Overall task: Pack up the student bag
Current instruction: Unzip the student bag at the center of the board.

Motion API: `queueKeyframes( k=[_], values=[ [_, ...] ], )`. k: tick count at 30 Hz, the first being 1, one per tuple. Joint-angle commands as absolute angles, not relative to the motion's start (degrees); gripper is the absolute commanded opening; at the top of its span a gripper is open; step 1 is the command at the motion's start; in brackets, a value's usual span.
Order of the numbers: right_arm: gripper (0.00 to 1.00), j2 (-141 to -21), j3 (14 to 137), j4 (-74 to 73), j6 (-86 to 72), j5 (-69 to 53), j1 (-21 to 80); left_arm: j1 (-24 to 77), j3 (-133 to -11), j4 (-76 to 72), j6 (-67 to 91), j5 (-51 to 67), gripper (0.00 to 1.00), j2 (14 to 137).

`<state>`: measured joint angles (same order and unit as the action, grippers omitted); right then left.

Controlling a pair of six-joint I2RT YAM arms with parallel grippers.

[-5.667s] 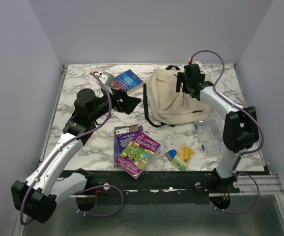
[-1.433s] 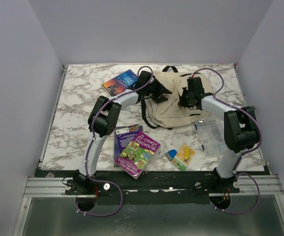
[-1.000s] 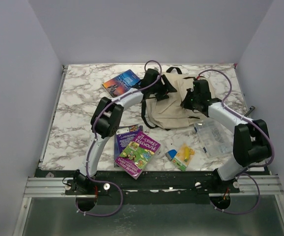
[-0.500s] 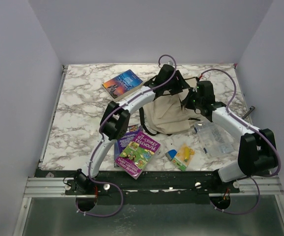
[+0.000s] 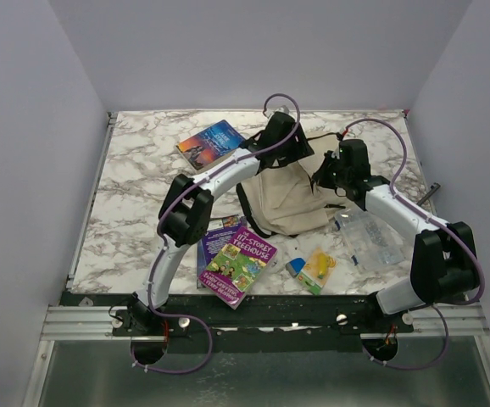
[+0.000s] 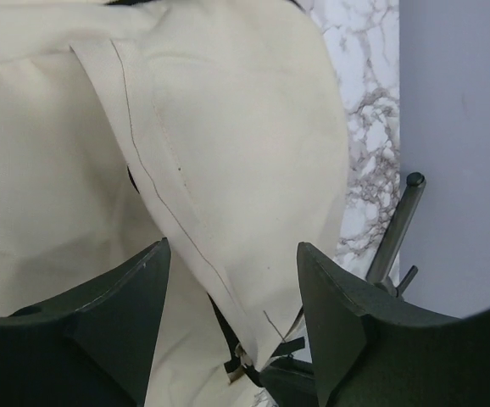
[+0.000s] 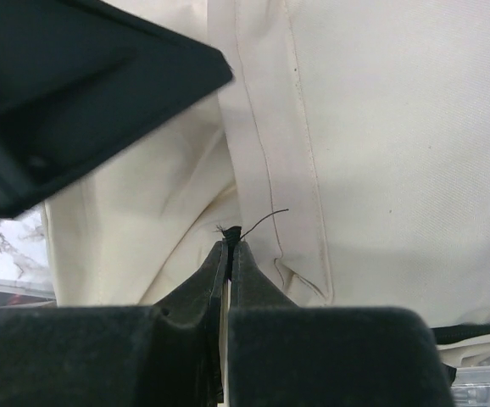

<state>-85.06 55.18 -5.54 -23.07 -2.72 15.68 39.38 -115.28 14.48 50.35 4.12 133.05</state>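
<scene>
The student bag (image 5: 287, 199), cream fabric with black straps, lies crumpled at the table's middle back, its top edge lifted between my two grippers. My left gripper (image 5: 292, 153) hovers over the bag's top. In the left wrist view its jaws (image 6: 232, 275) stand open, with a stitched fold of the bag (image 6: 245, 127) in the gap, touching neither finger. My right gripper (image 5: 323, 178) is at the bag's right upper edge. In the right wrist view it (image 7: 231, 242) is shut on a small black tab of the bag (image 7: 381, 127), a loose thread sticking out.
A blue book (image 5: 211, 142) lies at the back left. Two purple books (image 5: 238, 259) overlap at the front. A yellow packet (image 5: 319, 267) and a small blue item (image 5: 296, 268) lie beside them. A clear compartment box (image 5: 368, 233) sits right, and a metal pin (image 5: 431, 191) beyond it.
The left gripper swung right over the bag's top, then back a little to the left. The bag's top is pulled up and its body has bunched. The right gripper closed on the bag.
</scene>
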Motion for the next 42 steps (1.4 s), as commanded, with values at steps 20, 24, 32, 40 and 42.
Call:
queueKeyframes(
  k=[20,24,32,40,42],
  values=[
    [0.01,-79.44,50.3,-6.91,-25.42,-7.18,15.89,37.67,-123.54,13.33,66.54,13.71,0.06,142.72],
    [0.01,-73.74,43.66,-11.78,-28.84,-8.38,15.91,36.94,-126.63,10.14,65.47,13.43,0.0,144.1],
    [0.01,-65.31,32.28,-14.88,-36.64,-4.14,15.91,36.14,-129.74,8.98,62.0,13.75,0.0,144.05],
    [0.01,-69.19,40.62,-11.6,-31.28,-6.96,15.9,36.3,-124.03,8.76,60.63,17.12,0.0,139.67],
    [0.16,-70.78,42.41,-7.79,-32.18,-9.86,15.88,36.37,-123.21,8.64,61.03,18.63,0.0,139.09]
  ],
)
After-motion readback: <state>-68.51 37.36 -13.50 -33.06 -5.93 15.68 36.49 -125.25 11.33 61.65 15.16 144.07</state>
